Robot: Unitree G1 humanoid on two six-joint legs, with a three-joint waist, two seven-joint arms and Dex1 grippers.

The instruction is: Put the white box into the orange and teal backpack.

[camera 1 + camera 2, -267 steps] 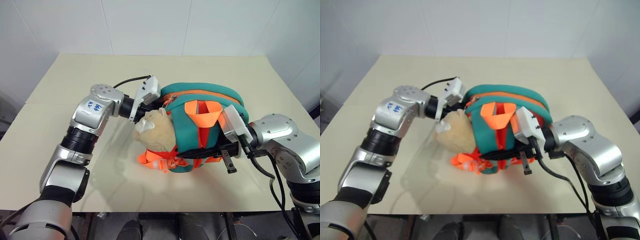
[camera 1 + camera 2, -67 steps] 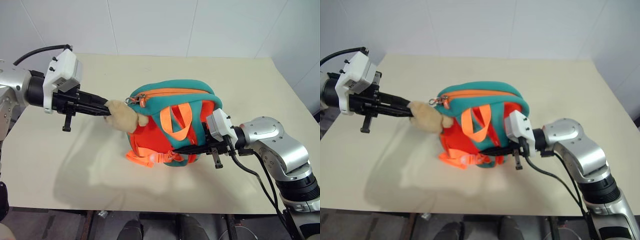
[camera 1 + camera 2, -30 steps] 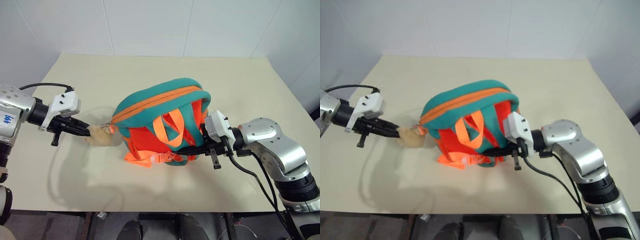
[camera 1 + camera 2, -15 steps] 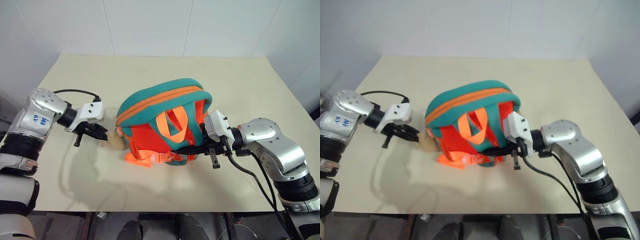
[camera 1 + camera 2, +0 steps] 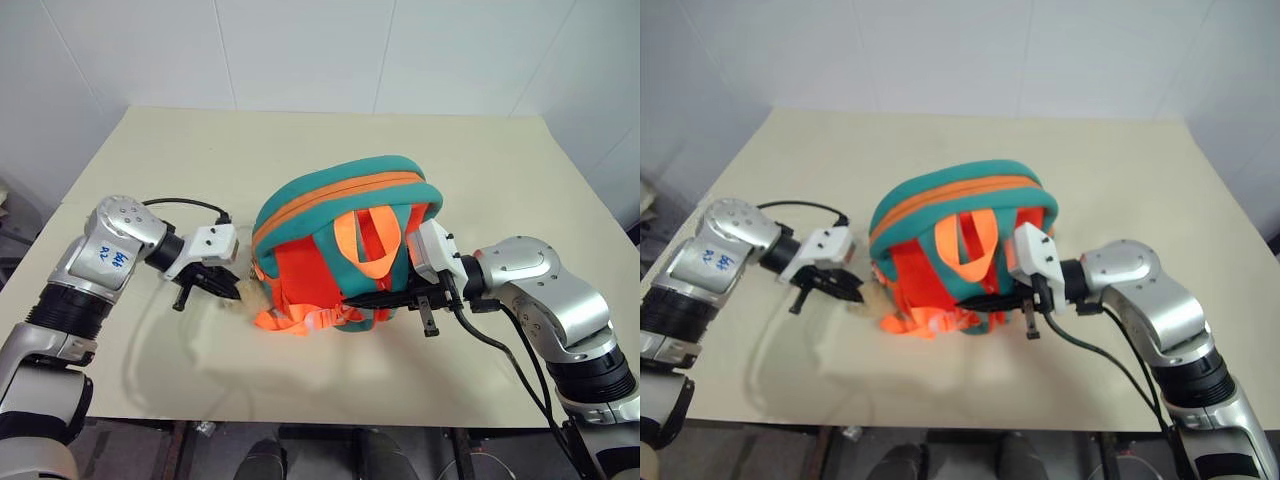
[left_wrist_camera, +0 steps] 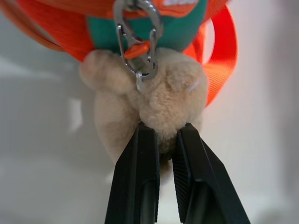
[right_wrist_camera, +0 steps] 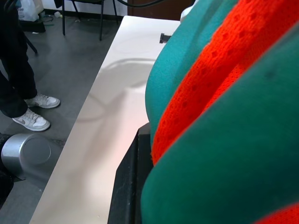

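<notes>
**Ana:** Left wrist view first, since it sits closest. What do the two black fingers (image 6: 140, 186) have?

**Ben:** They are nearly together, pinching the beige plush toy (image 6: 159, 100). A metal clip (image 6: 137, 49) joins the toy to the orange and teal backpack (image 6: 140, 23) just behind it.

**Ana:** And from the head?

**Ben:** The left gripper (image 5: 222, 287) reaches in from the robot's left, low over the table (image 5: 150, 150), its tips at the toy beside the backpack's lower corner. The backpack stands upright near the table's middle, teal top arched, an orange zipper line (image 5: 340, 195) along it, the orange handle loop (image 5: 372, 235) facing the camera.

**Ana:** The other arm?

**Ben:** The right gripper (image 5: 385, 297) comes in level from the robot's right, narrowed down on the backpack's lower edge at the straps. In its wrist view, teal and orange fabric lies against one black finger (image 7: 128, 186).

**Ana:** The white box?

**Ben:** I cannot tell where it is.

**Ana:** Farther off?

**Ben:** Past the table's edge, a person's legs and white shoes (image 7: 35, 112) on the floor.
</notes>
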